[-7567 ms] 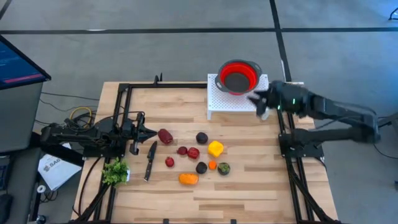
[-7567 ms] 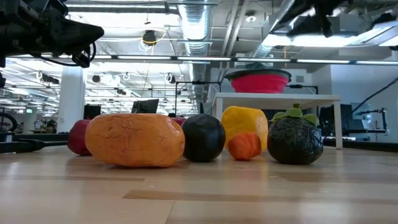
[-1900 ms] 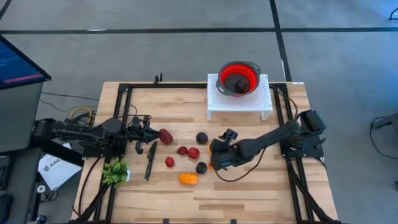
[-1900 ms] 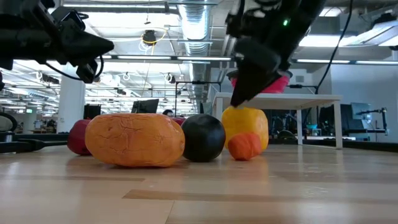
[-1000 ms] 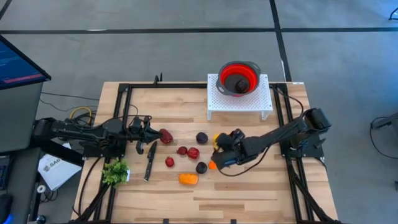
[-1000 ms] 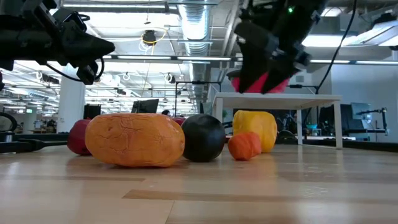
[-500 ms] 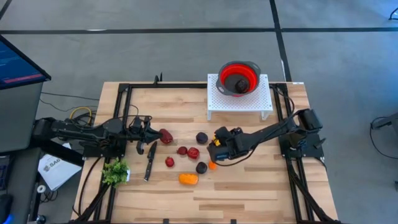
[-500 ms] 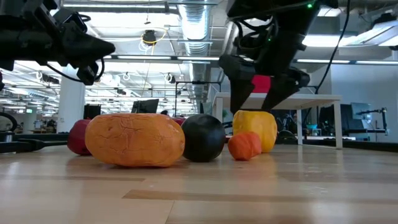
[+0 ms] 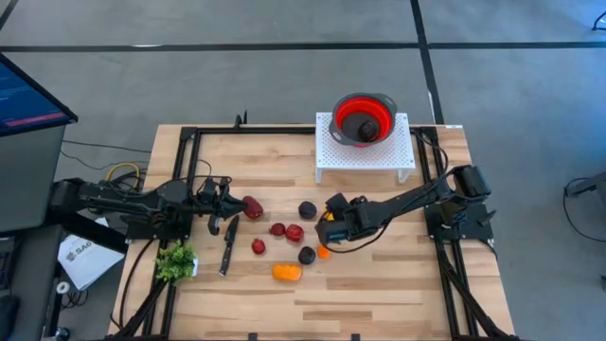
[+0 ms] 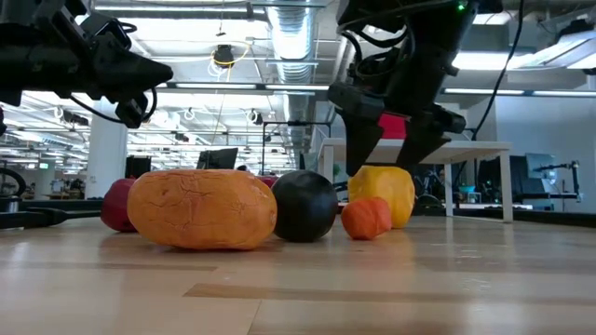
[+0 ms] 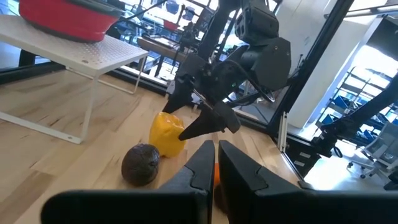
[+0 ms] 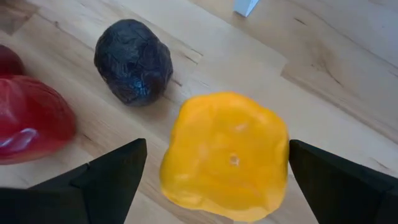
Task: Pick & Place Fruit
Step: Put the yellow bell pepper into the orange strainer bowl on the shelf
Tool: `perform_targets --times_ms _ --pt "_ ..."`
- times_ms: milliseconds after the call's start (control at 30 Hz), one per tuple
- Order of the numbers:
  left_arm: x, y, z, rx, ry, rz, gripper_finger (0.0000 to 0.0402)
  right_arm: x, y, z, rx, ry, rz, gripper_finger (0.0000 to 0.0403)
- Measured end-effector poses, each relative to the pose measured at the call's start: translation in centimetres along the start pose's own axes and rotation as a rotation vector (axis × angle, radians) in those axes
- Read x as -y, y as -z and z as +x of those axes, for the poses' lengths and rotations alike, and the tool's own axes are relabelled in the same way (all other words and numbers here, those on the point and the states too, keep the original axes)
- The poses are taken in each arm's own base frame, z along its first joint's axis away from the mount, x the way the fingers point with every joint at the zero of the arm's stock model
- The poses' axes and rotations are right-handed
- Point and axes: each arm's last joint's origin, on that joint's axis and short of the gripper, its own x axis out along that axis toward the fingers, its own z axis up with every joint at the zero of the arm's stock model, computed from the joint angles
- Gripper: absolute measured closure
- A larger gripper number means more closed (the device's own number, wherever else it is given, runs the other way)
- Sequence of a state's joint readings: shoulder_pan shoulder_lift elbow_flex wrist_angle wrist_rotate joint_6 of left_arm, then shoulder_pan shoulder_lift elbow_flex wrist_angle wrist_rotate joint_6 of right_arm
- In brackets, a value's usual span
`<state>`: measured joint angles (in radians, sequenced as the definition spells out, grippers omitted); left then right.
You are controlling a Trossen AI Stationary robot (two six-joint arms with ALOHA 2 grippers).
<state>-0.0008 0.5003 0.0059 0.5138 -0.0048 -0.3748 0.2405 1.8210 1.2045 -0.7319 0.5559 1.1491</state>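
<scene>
A yellow fruit (image 12: 227,155) rests on the wooden table (image 9: 379,284), beside a dark purple one (image 12: 134,61). My right gripper (image 12: 217,149) hangs open over the yellow fruit, slanting down, one finger on either side of it and apart from it; the low view shows the fingertips just above its top (image 10: 382,191). More fruit lies to the left: red pieces (image 9: 294,232), a dark one (image 9: 307,255), a small orange one (image 9: 323,251) and a big orange one (image 9: 287,272). My left gripper (image 9: 230,202) waits shut at the table's left, next to a red fruit (image 9: 251,206).
A red bowl (image 9: 363,116) with one dark fruit in it stands on a white perforated stand (image 9: 365,156) at the far edge. A black-handled knife (image 9: 228,244) and a leafy green bunch (image 9: 176,260) lie near the left arm. Black frame rails (image 9: 445,275) run along both sides.
My right gripper has moved a little toward the table's left and near edge and come down over the yellow fruit, rolling about its own axis, so that its fingers now stand on either side of the fruit. The fruit has shifted a little to the right in the low view.
</scene>
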Motion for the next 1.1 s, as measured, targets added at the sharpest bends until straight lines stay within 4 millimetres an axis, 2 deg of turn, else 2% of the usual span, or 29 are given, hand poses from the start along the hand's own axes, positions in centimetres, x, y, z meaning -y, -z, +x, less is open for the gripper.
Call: perform_targets --times_ms 67,400,733,1100 --pt "0.0 0.0 0.0 0.003 0.001 0.0 0.0384 0.0 0.1 0.1 -0.024 -0.009 -0.019 0.0019" --pt "0.0 0.0 0.0 0.003 -0.003 0.0 0.0384 -1.0 1.8 3.6 -0.059 0.043 -0.088 0.0028" --pt "-0.1 0.2 0.2 -0.014 -0.01 0.0 0.0384 -1.3 2.3 3.4 -0.034 0.043 -0.15 0.0108" --pt "-0.1 0.2 0.2 -0.014 -0.009 0.0 0.0384 -2.0 3.9 2.3 -0.031 0.016 -0.292 0.0127"
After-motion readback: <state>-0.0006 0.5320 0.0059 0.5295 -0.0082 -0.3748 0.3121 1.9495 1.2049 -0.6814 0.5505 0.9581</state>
